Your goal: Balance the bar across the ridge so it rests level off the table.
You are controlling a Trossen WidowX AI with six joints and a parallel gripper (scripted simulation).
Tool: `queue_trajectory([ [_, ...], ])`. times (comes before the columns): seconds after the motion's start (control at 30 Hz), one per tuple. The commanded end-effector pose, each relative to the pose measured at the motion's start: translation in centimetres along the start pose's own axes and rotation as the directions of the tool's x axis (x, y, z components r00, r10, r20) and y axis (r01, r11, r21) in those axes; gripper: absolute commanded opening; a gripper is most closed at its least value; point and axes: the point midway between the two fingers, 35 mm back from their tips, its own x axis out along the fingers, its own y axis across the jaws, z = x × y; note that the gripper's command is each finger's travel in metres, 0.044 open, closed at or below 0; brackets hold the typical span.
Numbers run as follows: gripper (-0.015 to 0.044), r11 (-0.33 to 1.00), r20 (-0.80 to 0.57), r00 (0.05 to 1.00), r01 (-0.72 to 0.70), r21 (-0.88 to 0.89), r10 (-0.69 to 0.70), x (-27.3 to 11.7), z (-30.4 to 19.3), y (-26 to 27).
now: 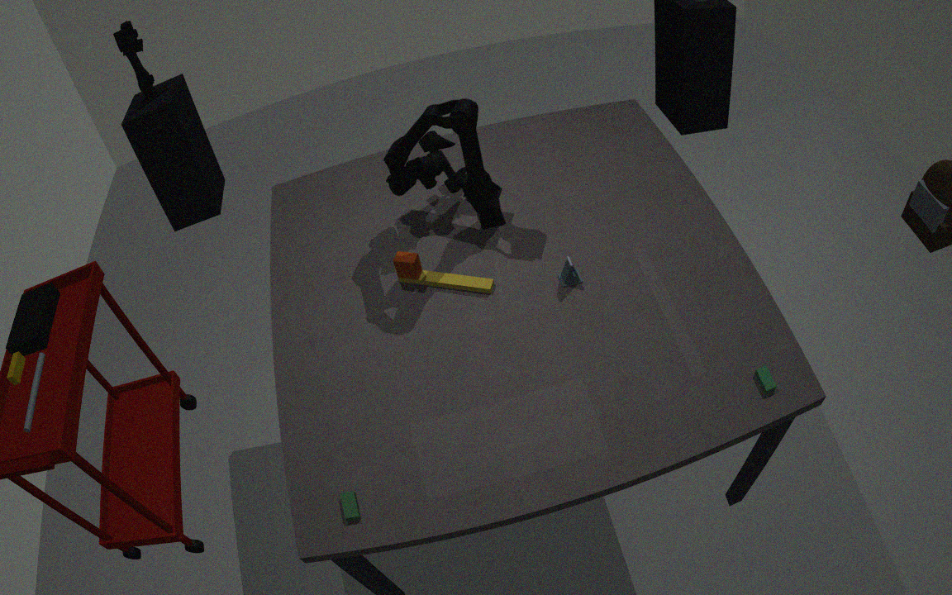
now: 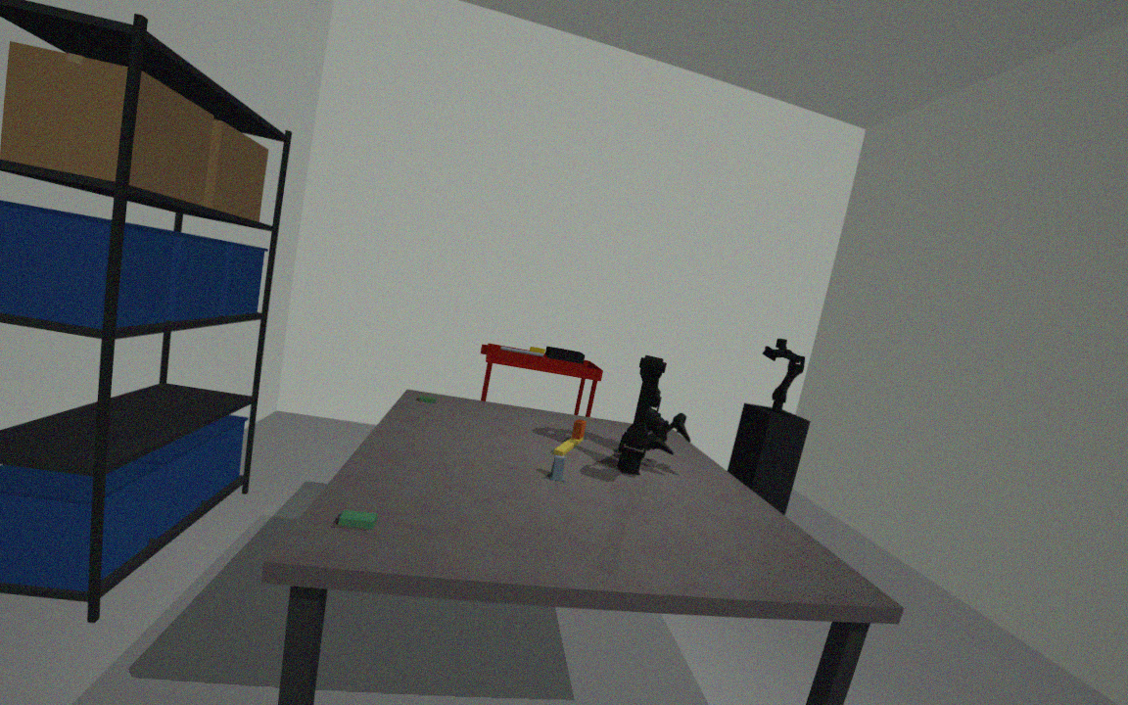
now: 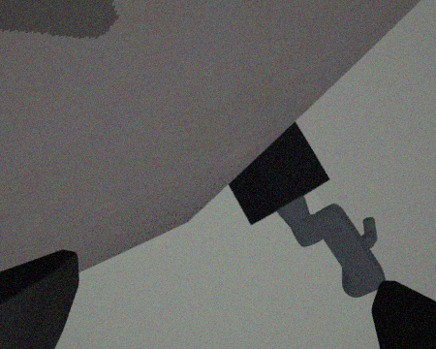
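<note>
Top looks down, exterior sideways — both far, sharing the table; wrist close.

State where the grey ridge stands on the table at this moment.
In the top view the ridge stands on the table near its middle, right of the yellow bar and apart from it, in front of the arm's base.

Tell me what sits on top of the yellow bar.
An orange block sits on the left end of the yellow bar in the top view. The rest of the bar's top face is bare. The patch under the block is covered, so it cannot be seen.
</note>
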Motion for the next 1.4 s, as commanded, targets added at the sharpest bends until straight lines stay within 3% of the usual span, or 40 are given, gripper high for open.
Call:
queue_trajectory([
  [0.0, 0.0374, 1.000, 0.001, 1.000, 0.000, -0.001, 0.000, 0.0, 0.0, 0.0],
  [0.1, 0.0315, 1.000, 0.019, 1.000, -0.003, -0.022, 0.003, -0.4, 0.3, 0.1],
  [0.73, 0.0315, 0.914, 0.296, 0.954, 0.082, -0.398, 0.043, -7.4, 3.5, 1.6],
  [1.37, 0.0315, 0.619, 0.547, 0.829, 0.370, -0.693, 0.116, -15.2, 4.3, 5.0],
])
